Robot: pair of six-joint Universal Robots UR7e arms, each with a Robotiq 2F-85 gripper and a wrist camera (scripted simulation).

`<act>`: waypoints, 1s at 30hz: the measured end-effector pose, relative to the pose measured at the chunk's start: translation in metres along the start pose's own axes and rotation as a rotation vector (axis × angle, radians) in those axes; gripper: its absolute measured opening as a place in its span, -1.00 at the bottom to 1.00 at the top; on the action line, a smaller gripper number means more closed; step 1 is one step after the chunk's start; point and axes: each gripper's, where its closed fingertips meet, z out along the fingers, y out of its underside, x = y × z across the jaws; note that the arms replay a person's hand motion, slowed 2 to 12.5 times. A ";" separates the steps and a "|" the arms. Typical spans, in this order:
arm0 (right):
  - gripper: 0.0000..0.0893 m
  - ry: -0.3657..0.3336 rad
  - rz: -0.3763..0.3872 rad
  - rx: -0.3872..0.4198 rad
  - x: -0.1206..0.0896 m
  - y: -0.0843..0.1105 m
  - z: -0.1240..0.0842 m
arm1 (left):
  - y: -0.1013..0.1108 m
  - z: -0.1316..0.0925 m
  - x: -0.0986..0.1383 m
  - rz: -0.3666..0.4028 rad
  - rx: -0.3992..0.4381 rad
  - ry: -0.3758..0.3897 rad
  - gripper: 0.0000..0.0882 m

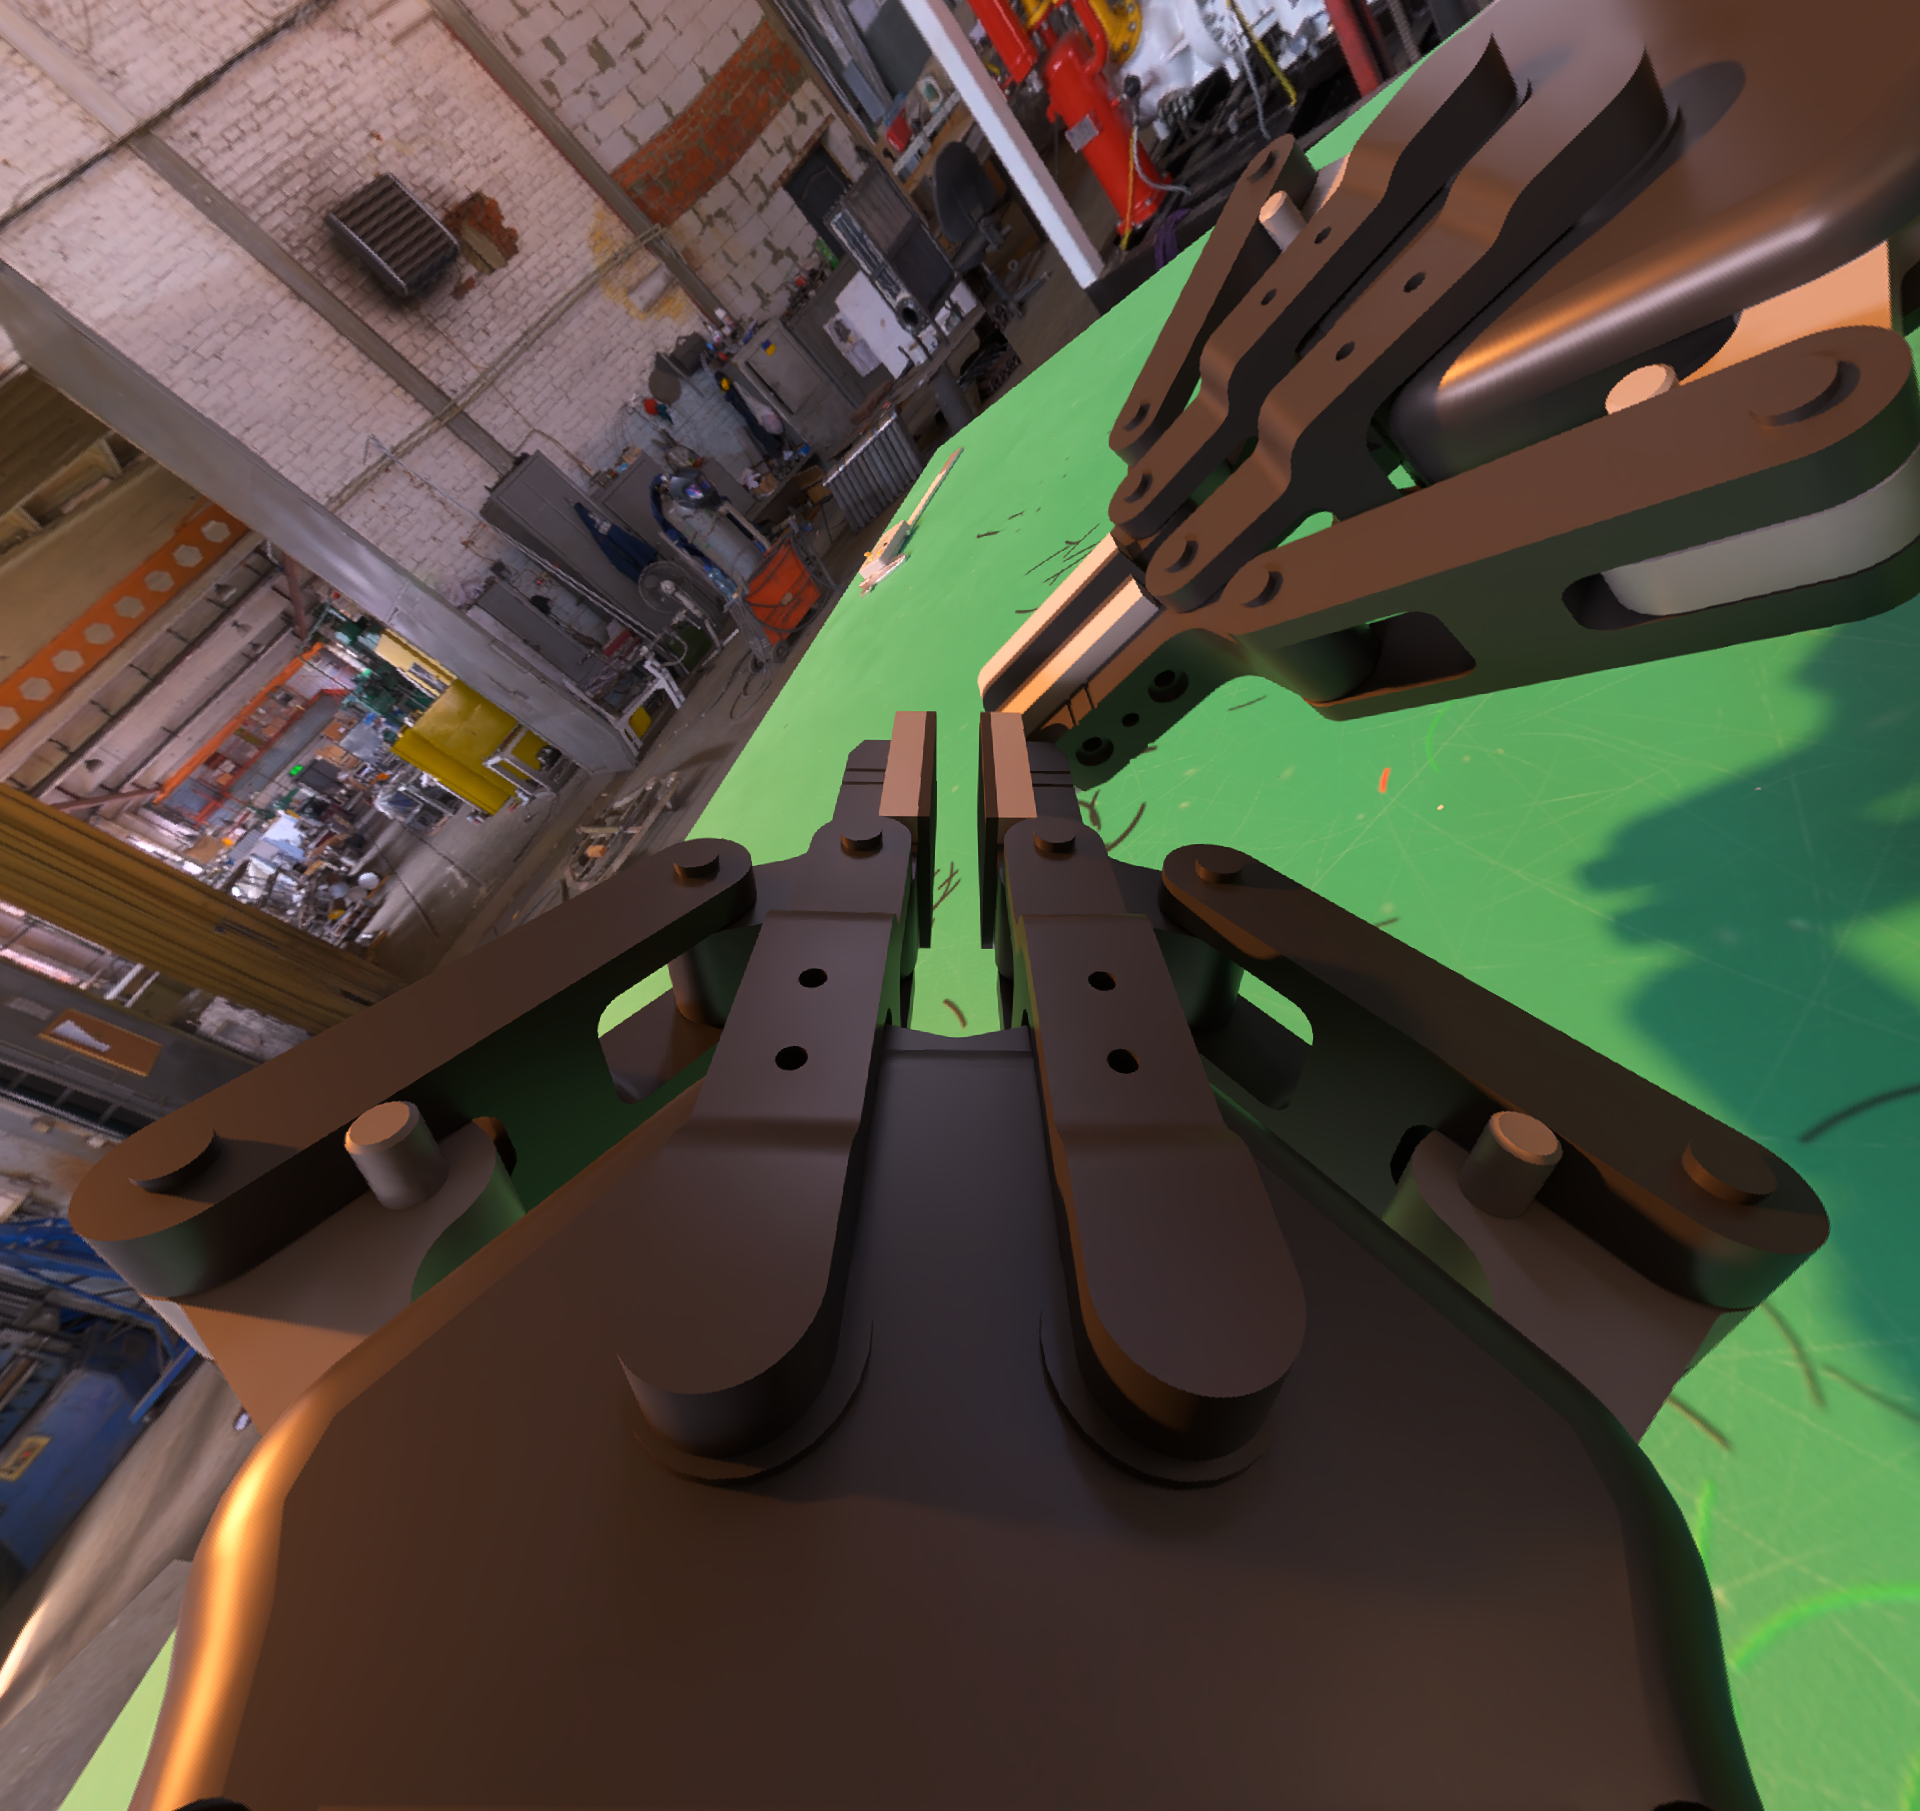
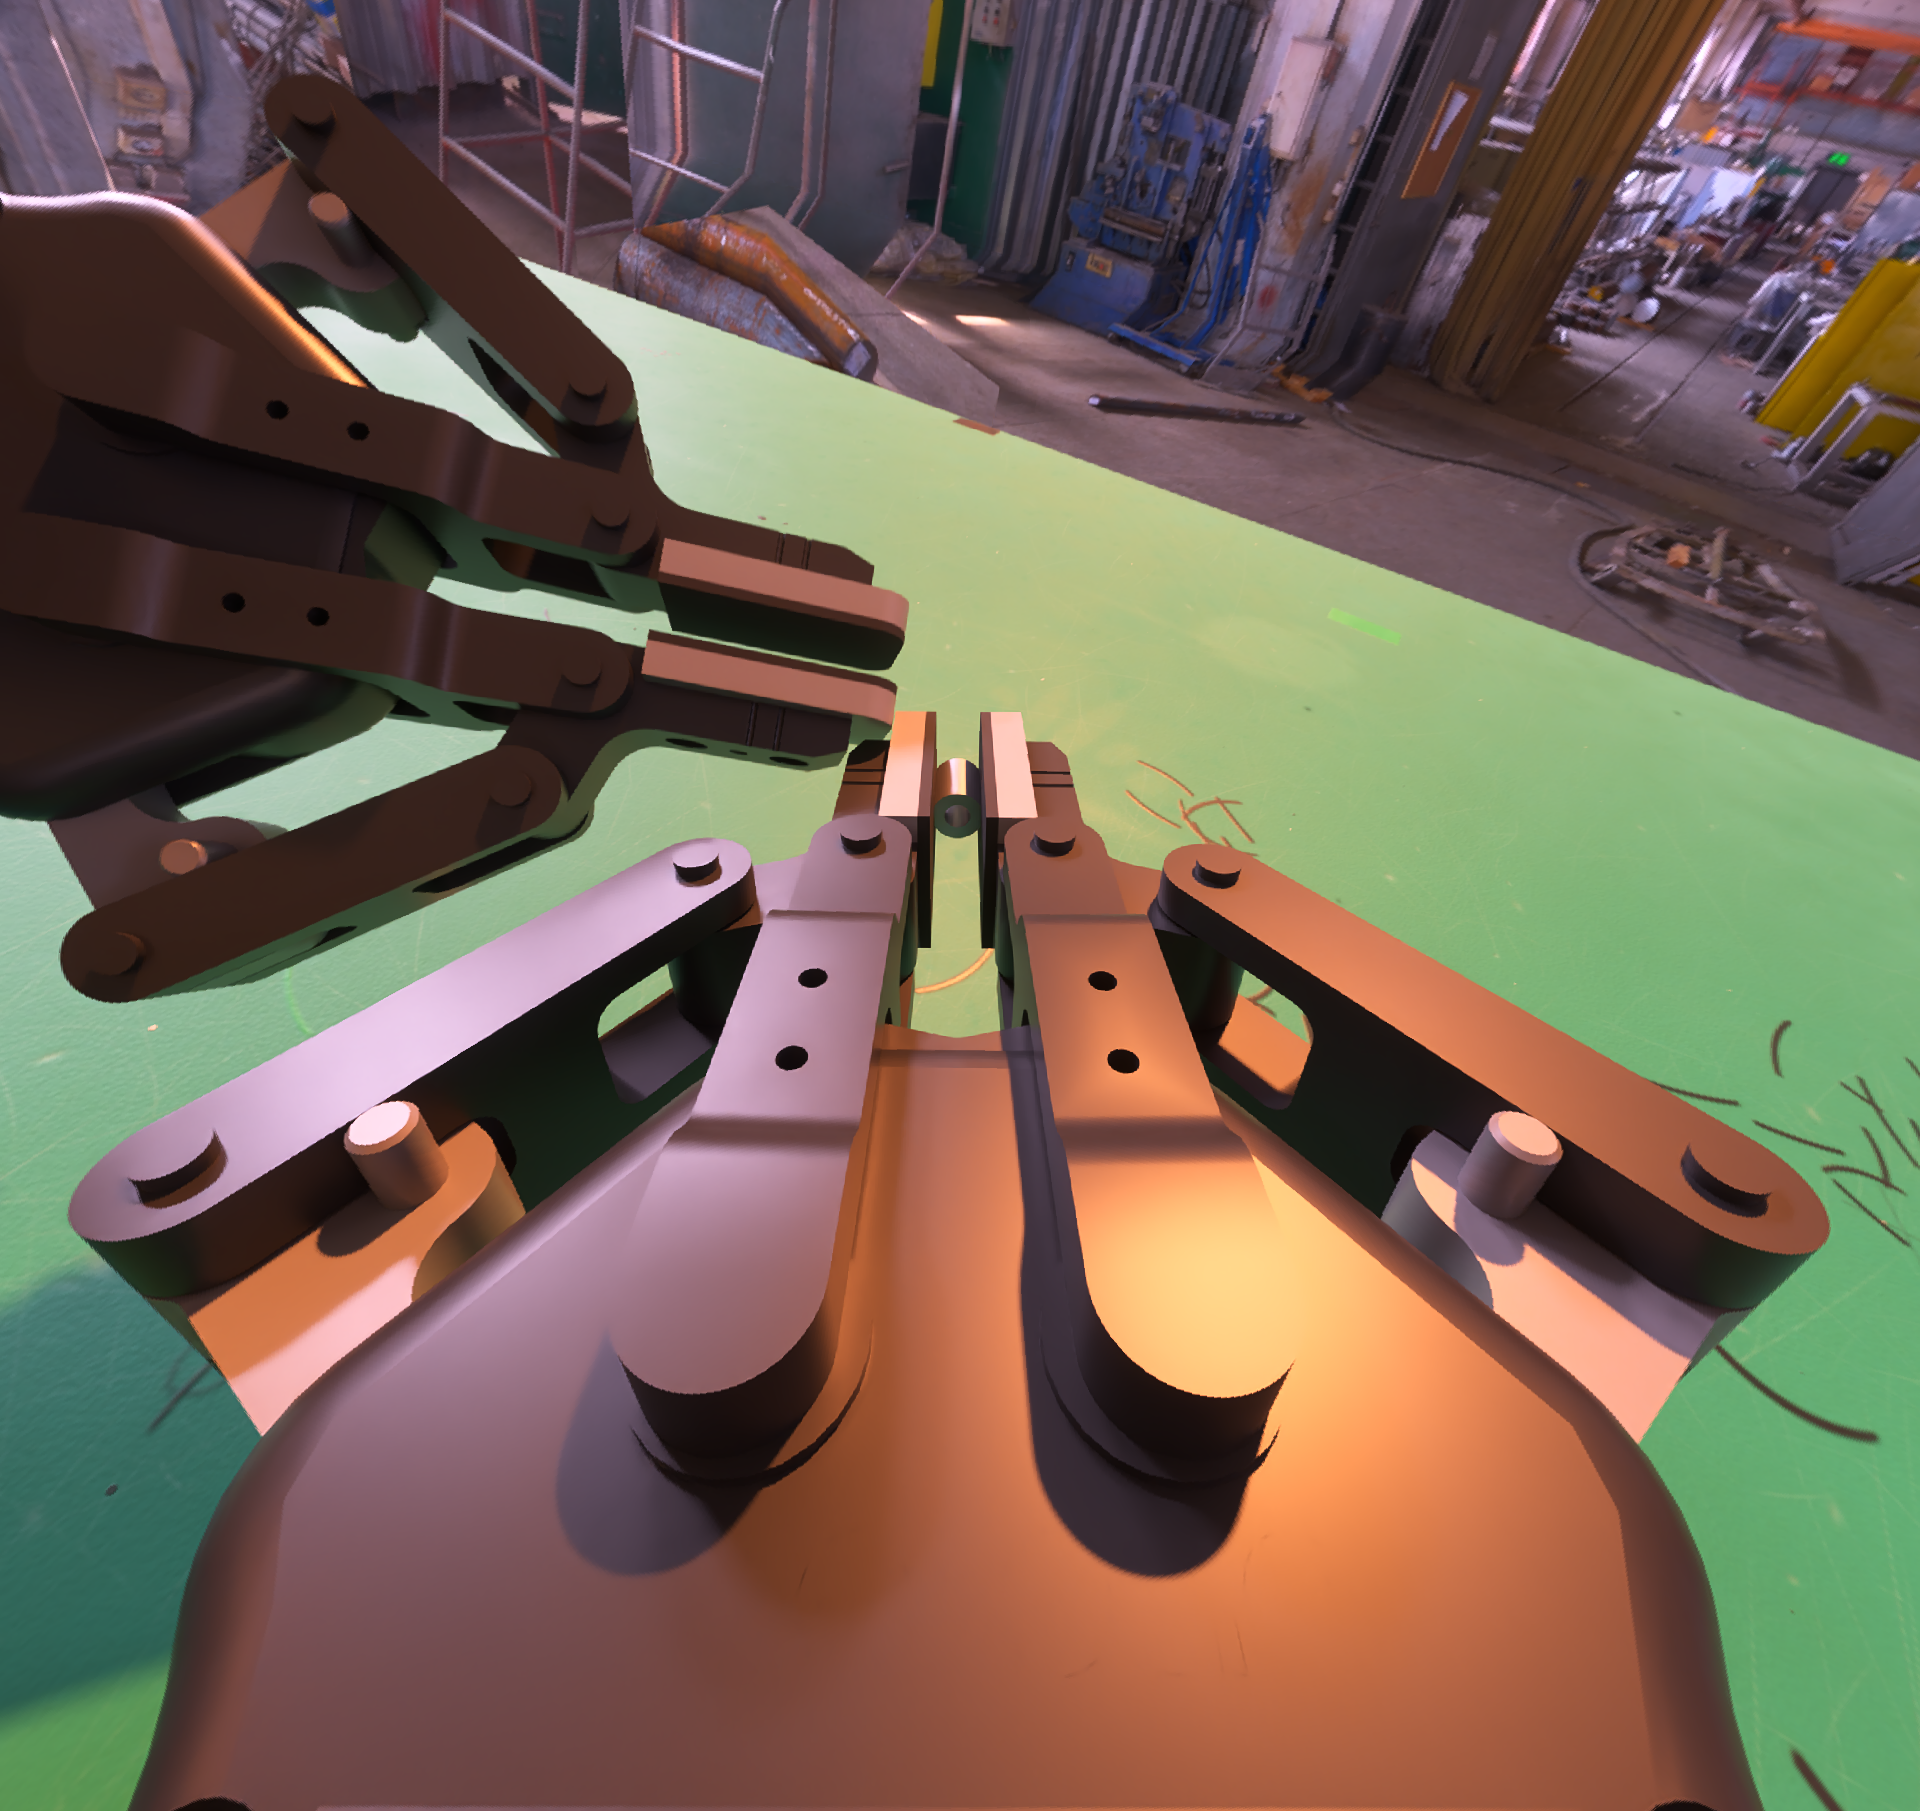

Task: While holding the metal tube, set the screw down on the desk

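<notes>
My right gripper [image 2: 958, 764] is shut on a short metal tube [image 2: 956, 805], held end-on between the pads a little above the green desk [image 2: 1351, 826]. My left gripper [image 1: 958, 753] has its jaws a narrow gap apart, and I see only green desk [image 1: 1455, 930] through that gap. No screw shows in either view. The two grippers nearly touch at the tips. The left gripper [image 2: 894, 665] comes in from the left in the right wrist view. The right gripper [image 1: 1049, 691] comes in from the upper right in the left wrist view, where the tube is hidden.
The desk's far edge runs close ahead of both grippers, with workshop floor beyond. A pale flat object [image 1: 904, 535] lies near that edge. A tiny orange speck [image 1: 1383, 779] and dark scratch marks [image 2: 1195, 805] mark the desk surface.
</notes>
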 end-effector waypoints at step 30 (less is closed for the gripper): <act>-0.83 -0.261 0.072 -0.440 -0.033 0.062 -0.005 | 0.007 -0.002 -0.011 -0.054 -0.009 -0.026 -0.84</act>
